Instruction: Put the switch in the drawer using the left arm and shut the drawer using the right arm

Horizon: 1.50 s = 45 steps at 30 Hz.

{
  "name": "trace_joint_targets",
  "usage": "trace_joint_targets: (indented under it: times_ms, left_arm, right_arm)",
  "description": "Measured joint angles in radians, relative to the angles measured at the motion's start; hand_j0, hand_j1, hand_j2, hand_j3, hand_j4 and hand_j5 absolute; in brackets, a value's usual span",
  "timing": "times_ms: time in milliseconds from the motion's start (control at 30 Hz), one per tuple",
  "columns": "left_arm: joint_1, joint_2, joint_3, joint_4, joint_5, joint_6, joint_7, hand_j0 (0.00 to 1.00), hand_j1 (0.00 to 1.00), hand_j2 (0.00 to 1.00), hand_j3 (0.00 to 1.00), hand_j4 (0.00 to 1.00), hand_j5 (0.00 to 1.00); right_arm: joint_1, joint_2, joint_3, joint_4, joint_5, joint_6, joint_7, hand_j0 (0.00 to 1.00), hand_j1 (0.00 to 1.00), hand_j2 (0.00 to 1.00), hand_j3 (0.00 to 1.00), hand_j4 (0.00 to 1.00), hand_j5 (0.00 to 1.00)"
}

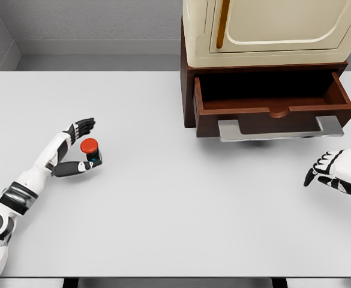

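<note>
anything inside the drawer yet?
Nothing visible in the open drawer: bare wooden floor only. Its rear is dark under the cream cabinet, so unverified. The switch is on the table by the left hand.

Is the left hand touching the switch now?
Cannot tell. In the head view the left hand brackets the switch: thumb reaches its base, fingers stand above, but no contact or gap shows plainly.

You see the table (163, 228) filling most of the frame. The switch (90, 151) stands on it at middle left, between the fingers of the left hand (74, 150). At upper right sits the cabinet (271, 30), with the open drawer (274, 105) under it. The right hand (334, 171) is at the right edge, below the drawer
</note>
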Motion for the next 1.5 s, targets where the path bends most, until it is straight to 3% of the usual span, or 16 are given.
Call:
trace_joint_targets:
  times_ms: [567,633,833,1033,1500]
  left_arm:
    - [0.014,0.011,0.005,0.014,-0.019,-0.003,0.000,0.79,0.79,0.79,0.79,0.79,0.79]
    - [0.014,0.010,0.004,0.015,-0.027,-0.003,0.000,0.70,0.70,0.70,0.70,0.70,0.70]
    - [0.015,0.008,0.001,0.014,-0.036,-0.021,0.000,0.64,0.64,0.64,0.64,0.64,0.64]
    - [0.015,0.009,0.000,0.011,-0.038,-0.042,0.000,0.43,0.43,0.43,0.43,0.43,0.43]
    - [0.003,0.011,0.007,-0.027,-0.037,-0.048,-0.002,0.40,0.40,0.40,0.40,0.40,0.40]
  right_arm:
    - [-0.006,-0.002,0.000,-0.004,-0.001,0.000,0.002,0.49,0.49,0.49,0.49,0.49,0.49]
    - [-0.006,-0.002,0.000,-0.003,-0.002,0.000,0.002,0.49,0.49,0.49,0.49,0.49,0.49]
    - [-0.006,-0.002,0.001,-0.002,0.000,0.000,0.001,0.49,0.49,0.49,0.49,0.49,0.49]
    - [-0.006,-0.002,0.001,-0.003,-0.001,0.000,0.002,0.49,0.49,0.49,0.49,0.49,0.49]
    - [-0.006,-0.004,0.001,-0.004,-0.001,0.000,0.002,0.49,0.49,0.49,0.49,0.49,0.49]
